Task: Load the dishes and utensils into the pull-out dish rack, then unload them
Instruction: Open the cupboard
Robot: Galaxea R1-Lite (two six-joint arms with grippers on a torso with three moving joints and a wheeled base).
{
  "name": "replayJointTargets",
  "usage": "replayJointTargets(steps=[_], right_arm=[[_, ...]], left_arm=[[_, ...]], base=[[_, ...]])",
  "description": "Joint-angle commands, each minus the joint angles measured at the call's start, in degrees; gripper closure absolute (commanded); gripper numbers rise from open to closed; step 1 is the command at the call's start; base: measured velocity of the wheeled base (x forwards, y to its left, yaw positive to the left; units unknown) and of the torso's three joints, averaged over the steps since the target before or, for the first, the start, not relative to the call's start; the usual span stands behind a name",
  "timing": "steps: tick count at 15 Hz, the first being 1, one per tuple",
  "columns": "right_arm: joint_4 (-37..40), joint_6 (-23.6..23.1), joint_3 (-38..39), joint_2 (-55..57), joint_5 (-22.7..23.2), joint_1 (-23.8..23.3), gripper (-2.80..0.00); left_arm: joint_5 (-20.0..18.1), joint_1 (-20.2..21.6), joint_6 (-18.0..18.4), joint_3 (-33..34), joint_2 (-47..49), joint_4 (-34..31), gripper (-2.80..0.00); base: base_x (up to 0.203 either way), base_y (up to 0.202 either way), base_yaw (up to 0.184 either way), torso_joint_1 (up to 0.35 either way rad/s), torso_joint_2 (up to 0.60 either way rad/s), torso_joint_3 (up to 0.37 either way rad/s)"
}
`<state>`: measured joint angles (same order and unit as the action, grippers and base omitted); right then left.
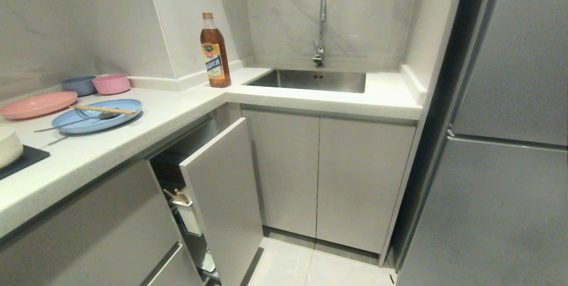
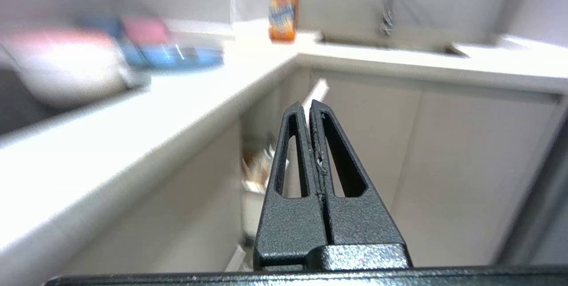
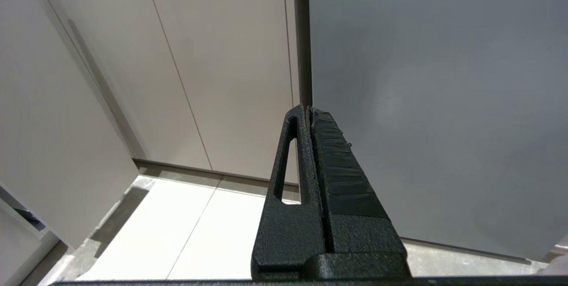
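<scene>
While the pull-out dish rack (image 1: 222, 197) stands partly drawn out below the counter (image 1: 177, 113), the light-blue plate (image 1: 95, 115) rests on top bearing chopsticks (image 1: 103, 109) and spoon (image 1: 75, 122); the left gripper (image 2: 309, 105) and right gripper (image 3: 307, 109) both show fingers pressed together, empty.

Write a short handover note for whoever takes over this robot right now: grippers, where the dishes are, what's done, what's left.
Left gripper: shut, empty, facing the rack. Right gripper: shut, empty, parked facing the cabinets.
Round light-blue plate, steel spoon and wooden chopsticks across it, and cream-white bowl: all on the white counter.
Pull-out dish rack is partly open.
Nothing loaded yet; loading and unloading remain.
</scene>
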<state>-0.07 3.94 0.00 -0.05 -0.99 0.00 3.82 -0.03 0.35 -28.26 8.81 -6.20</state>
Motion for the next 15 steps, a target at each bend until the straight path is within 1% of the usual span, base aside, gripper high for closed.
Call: replayJointTargets(steps=[1,2,4,6,8,11,13,15], right_arm=[[-0.02,0.02,0.0,0.05,0.02,0.0,0.0],[-0.02,0.02,0.0,0.05,0.02,0.0,0.0],[-0.02,0.02,0.0,0.05,-0.05,0.0,0.0],[-0.02,0.02,0.0,0.05,-0.07,0.0,0.0],[-0.02,0.02,0.0,0.05,0.02,0.0,0.0],[-0.02,0.02,0.0,0.05,-0.07,0.0,0.0],[-0.02,0.02,0.0,0.05,-0.02,0.0,0.0],[-0.02,0.02,0.0,0.05,0.02,0.0,0.0]], left_arm=[[0.18,0.49,2.05,-8.02,10.05,-0.78,0.0],[0.26,-0.07,4.01,-12.87,14.36,-1.32,0.0],[0.45,-1.44,5.49,-19.77,23.15,-1.32,0.0],[0.45,-2.29,5.96,-24.66,31.4,-0.2,0.0],[0.55,-5.19,6.16,-29.09,39.58,0.58,0.0],[0.6,-6.74,5.95,-36.38,51.78,-0.03,0.0],[0.67,-7.07,5.8,-42.16,58.81,-3.4,0.0],[0.59,-7.07,5.62,-46.44,65.0,-10.05,0.0]], base=[[0.0,0.0,0.0,0.0,0.0,0.0],[0.0,0.0,0.0,0.0,0.0,0.0],[0.0,0.0,0.0,0.0,0.0,0.0],[0.0,0.0,0.0,0.0,0.0,0.0],[0.0,0.0,0.0,0.0,0.0,0.0],[0.0,0.0,0.0,0.0,0.0,0.0],[0.0,0.0,0.0,0.0,0.0,0.0],[0.0,0.0,0.0,0.0,0.0,0.0]])
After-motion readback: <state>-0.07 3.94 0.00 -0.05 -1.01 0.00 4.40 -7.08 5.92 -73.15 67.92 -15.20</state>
